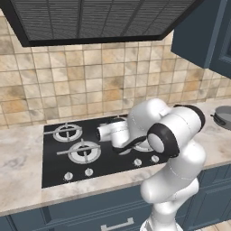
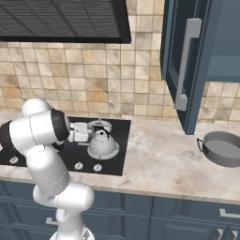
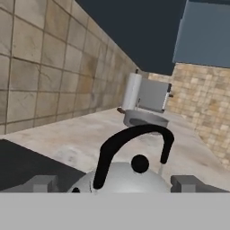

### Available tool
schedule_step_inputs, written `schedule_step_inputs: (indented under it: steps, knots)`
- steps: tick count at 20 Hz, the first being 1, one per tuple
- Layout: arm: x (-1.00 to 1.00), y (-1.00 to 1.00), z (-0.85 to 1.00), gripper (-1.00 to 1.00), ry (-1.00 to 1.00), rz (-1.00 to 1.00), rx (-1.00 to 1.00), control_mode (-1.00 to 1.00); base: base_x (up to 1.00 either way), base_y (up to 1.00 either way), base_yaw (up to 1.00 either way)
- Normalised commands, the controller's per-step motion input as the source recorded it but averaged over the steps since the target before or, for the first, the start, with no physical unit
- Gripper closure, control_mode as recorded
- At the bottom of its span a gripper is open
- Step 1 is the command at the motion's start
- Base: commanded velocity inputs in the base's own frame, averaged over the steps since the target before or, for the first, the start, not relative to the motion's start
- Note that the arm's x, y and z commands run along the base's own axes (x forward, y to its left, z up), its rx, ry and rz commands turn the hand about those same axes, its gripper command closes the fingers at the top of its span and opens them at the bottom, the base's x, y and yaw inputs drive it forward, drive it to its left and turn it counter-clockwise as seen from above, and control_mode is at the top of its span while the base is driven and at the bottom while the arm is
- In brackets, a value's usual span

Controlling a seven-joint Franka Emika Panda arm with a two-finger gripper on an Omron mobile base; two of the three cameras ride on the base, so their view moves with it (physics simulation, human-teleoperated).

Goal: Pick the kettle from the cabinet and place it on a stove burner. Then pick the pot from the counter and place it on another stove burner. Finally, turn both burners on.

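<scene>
Kettle [image 2: 102,144] sits on a stove burner, centre-left of right base view | gripper [image 3: 116,183] fingers spread apart, straddling it | risk: withdrawing could snag the handle [image 3: 130,150], tipping it.

One kettle [image 2: 102,144], one pot [image 2: 224,148]

A wall of beige and tan square tiles [image 1: 103,76] runs behind the worktop, with a dark ribbed extractor hood [image 1: 94,18] hanging above. Below sit dark blue base cupboards [image 2: 178,213] with pale bar handles. The light is soft and even
</scene>
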Motion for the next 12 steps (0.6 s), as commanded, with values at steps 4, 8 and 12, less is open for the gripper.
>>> schedule_step_inputs:
  steps: [4,8,12]
  knots:
    - [-0.09,0.27,0.00,-1.00,-0.01,-0.01,0.00,-1.00,0.00,0.00,0.00]
    - [-0.31,0.21,0.00,-1.00,-0.02,-0.01,0.00,-1.00,0.00,0.00,0.00]
    - [-0.25,0.04,0.15,-1.00,0.00,-0.04,0.00,-1.00,0.00,0.00,0.00]
